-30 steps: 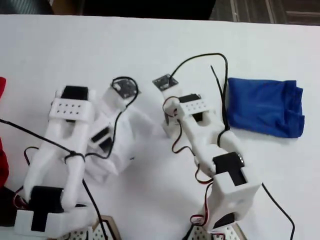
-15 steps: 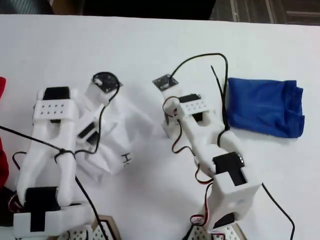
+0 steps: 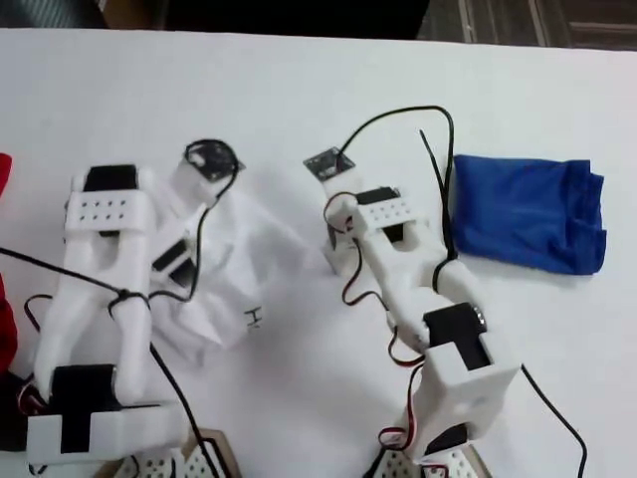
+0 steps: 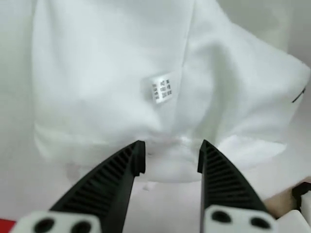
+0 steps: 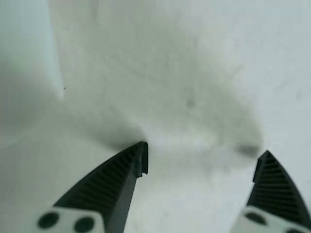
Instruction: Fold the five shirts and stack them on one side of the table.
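A crumpled white shirt (image 3: 249, 261) lies on the table left of centre, partly under the left arm (image 3: 105, 259). In the left wrist view my left gripper (image 4: 170, 151) is open just above that white shirt (image 4: 116, 73), whose small label (image 4: 161, 90) faces up, and nothing sits between the fingers. My right gripper (image 5: 203, 153) is open too, hanging over a white surface beside the shirt's right edge. I cannot tell whether that surface is cloth or table. A folded blue shirt (image 3: 528, 211) rests at the right. A red shirt (image 3: 5, 319) peeks in at the left edge.
The right arm (image 3: 418, 289) stretches from the front edge to the table's middle, its black cables (image 3: 438, 179) looping toward the blue shirt. Bare white table (image 3: 299, 90) runs along the far side. Both arm bases stand at the near edge.
The left arm swung left over the white shirt. The shirt shifted and spread, and a printed mark now shows at its near edge. The right arm and blue shirt stayed put.
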Action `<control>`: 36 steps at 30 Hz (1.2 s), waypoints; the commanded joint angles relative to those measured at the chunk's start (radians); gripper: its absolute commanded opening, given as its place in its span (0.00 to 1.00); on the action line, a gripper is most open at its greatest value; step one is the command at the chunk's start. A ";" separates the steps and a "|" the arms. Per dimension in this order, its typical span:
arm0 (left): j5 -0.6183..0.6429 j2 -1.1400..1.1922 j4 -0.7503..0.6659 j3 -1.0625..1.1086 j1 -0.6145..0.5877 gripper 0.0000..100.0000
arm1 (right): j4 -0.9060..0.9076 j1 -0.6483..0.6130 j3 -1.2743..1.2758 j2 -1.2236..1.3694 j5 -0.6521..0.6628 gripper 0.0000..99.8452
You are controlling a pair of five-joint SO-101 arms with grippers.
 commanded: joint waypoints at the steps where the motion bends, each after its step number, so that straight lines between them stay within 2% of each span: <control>1: -0.008 -0.025 0.040 -0.068 -0.011 0.20 | -0.033 0.012 0.000 -0.001 -0.011 0.35; 7: -0.006 -0.006 0.020 -0.015 -0.006 0.20 | -0.033 0.012 0.000 -0.001 -0.011 0.35; 16: -0.005 0.081 -0.133 0.133 -0.008 0.19 | -0.033 0.012 0.000 -0.001 -0.011 0.35; 19: 0.000 0.083 -0.129 0.102 -0.009 0.14 | -0.033 0.012 0.000 -0.001 -0.011 0.35; 22: 0.000 0.081 -0.074 0.035 -0.011 0.01 | -0.033 0.012 0.000 -0.001 -0.011 0.35; 31: 0.000 0.081 0.241 -0.361 -0.009 0.03 | -0.033 0.012 0.000 -0.001 -0.011 0.35; 36: 0.002 0.092 0.261 -0.357 -0.009 0.04 | -0.033 0.012 0.000 -0.001 -0.011 0.35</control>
